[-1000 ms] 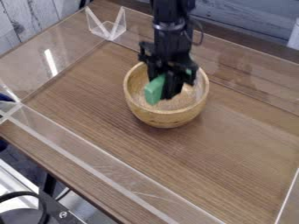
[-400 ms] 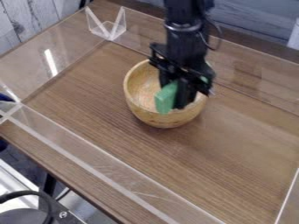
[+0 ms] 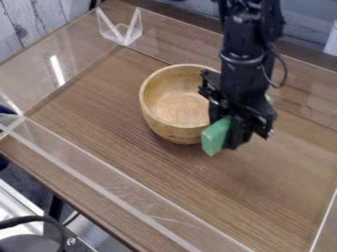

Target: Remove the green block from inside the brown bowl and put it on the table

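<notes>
Carried out of the brown bowl (image 3: 175,102), the green block (image 3: 214,137) is pinched in the claw (image 3: 224,133); only lowering onto the table (image 3: 129,165) seems left.

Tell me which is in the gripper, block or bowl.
The green block: bright green and flat, gripped between the jaws of the gripper. The tan bowl is round and sits on the table, ungripped.
</notes>
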